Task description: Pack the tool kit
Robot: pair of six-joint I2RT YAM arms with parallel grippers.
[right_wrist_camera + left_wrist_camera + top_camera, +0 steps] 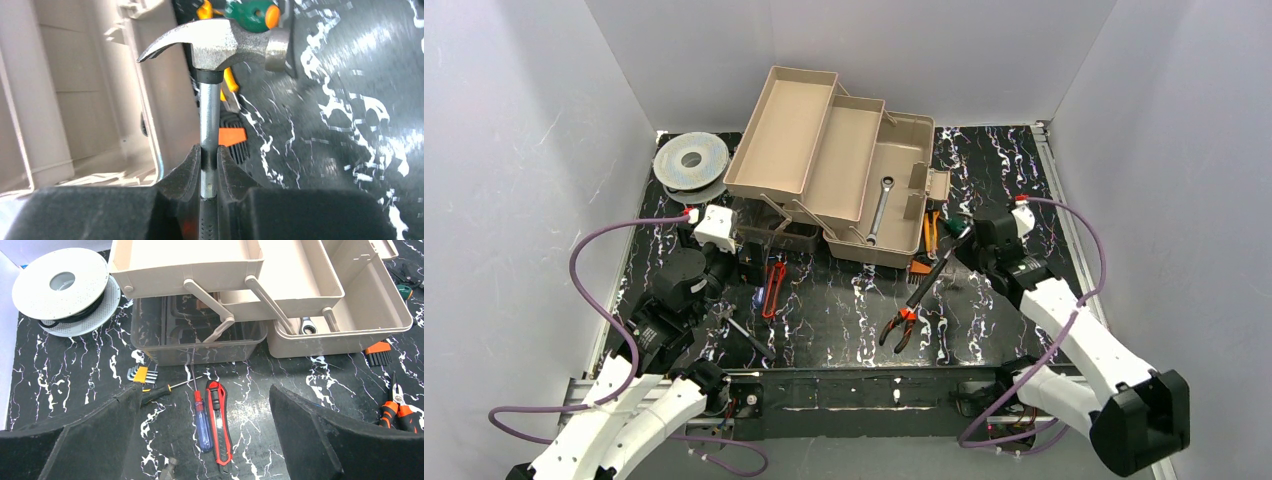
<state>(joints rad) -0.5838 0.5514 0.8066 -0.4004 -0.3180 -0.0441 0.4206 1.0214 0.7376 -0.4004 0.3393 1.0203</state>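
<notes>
Right wrist view: your right end effector (pixel 209 155) pinches hammer (pixel 215 45) shaft; heavy head could tip, hit toolbox (pixel 145 75) wall; left end effector (pixel 202 400) wide, empty.

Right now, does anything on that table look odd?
The round grey spool at the far left corner is no hand tool. The right hand pinches the steel claw hammer by its bare shaft, above the grip.

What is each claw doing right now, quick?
Left gripper: open, holding nothing.
Right gripper: closed on the hammer.
</notes>
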